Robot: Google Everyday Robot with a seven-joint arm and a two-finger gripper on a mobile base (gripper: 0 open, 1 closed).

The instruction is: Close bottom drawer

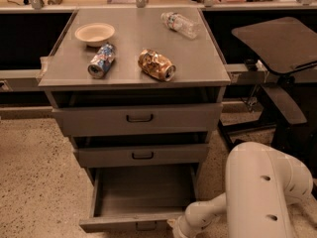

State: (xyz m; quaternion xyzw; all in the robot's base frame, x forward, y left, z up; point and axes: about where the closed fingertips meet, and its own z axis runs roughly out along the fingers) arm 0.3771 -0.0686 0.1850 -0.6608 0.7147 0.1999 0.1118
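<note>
Robot's hand (177, 230) sits at the bottom edge of the frame, right of centre, at the right corner of the bottom drawer's (142, 195) front; whether it is open or closed cannot be told. That drawer stands pulled out, bottom centre. Higher up, the counter (198, 63) carries a bowl (94, 33), blue can (101, 60), brown can (156, 65) and bottle (179, 24).

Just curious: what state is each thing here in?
Bottom drawer: pulled wide open, tray empty.
Middle drawer: shut or nearly so.
Top drawer: shut or nearly so.
Bowl: upright, empty.
Blue can: lying on its side.
Brown can: on its side, dented.
Bottle: lying on its side.
Gripper: low by the open drawer's front, right end.
</note>
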